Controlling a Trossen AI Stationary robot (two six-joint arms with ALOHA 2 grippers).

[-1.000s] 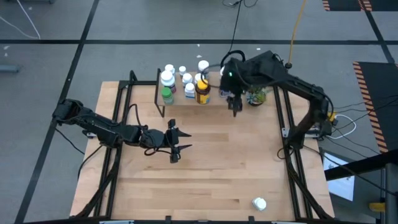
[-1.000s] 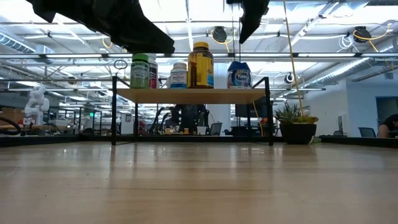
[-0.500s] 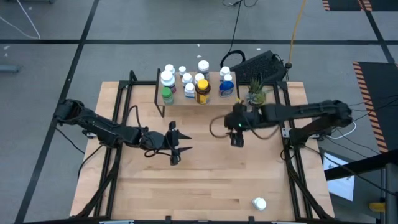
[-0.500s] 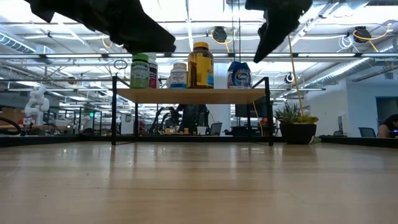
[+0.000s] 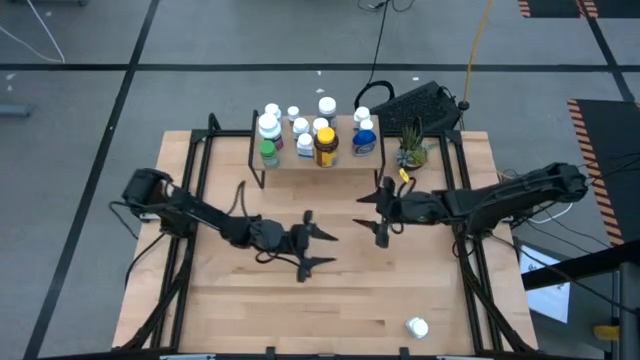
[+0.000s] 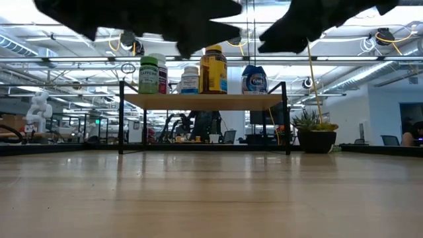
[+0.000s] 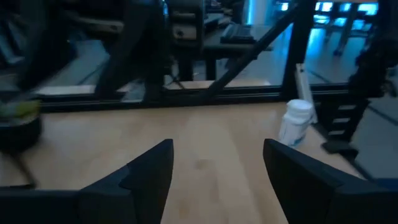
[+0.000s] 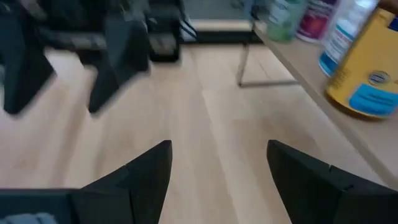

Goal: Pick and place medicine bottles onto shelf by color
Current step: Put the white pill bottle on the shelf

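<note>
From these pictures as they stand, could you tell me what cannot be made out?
- Low view: the white bottle near the table's front edge does not show.
- Low view: both arms are dark shapes cut off by the top edge.
- High view: labels on the shelf bottles are too small to read.
- Right wrist view: the amber bottle is blurred and cut off.

Light wood shelf (image 6: 201,100), thin black metal legs; smooth wooden table (image 5: 330,290).

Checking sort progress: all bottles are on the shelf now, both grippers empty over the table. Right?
Not all. One white bottle lies on the table, apart from the shelf, as the high view shows. Left gripper and right gripper are empty.
</note>
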